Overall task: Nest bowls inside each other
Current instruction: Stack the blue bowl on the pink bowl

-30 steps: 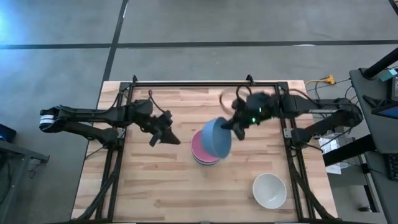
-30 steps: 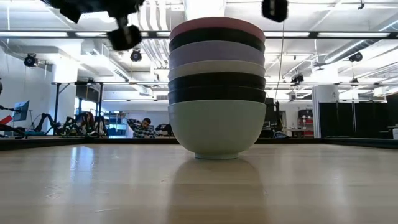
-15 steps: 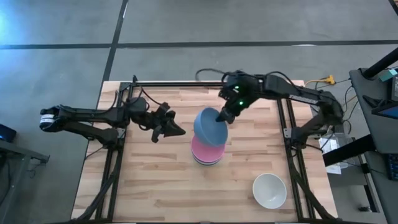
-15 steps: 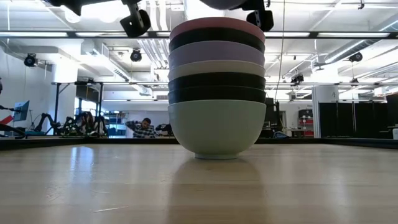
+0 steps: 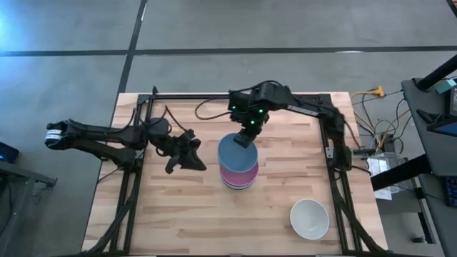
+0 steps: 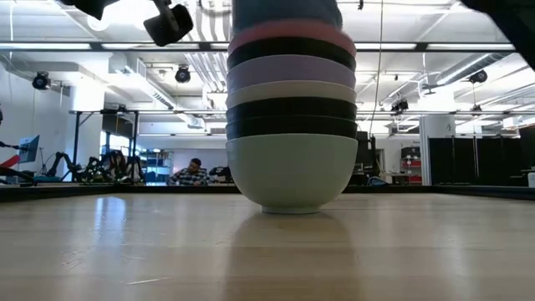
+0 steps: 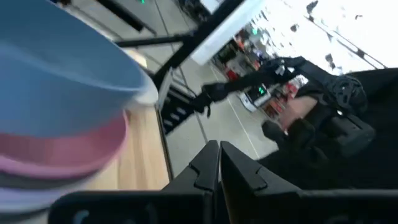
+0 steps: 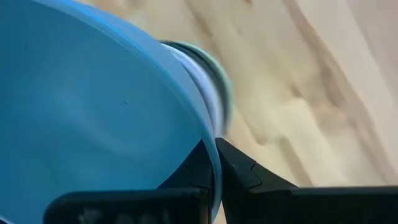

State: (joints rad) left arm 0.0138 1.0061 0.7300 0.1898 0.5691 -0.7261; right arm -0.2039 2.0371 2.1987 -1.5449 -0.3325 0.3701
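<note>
Right gripper clamps the blue bowl's rim over the stack; left gripper, fingers together, waits beside it.

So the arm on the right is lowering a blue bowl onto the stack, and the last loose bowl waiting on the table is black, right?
Nearly. The right hand does hold the blue bowl by its rim over the stack, but the loose bowl near the table's front right corner is white, not black. The high view shows it.
</note>
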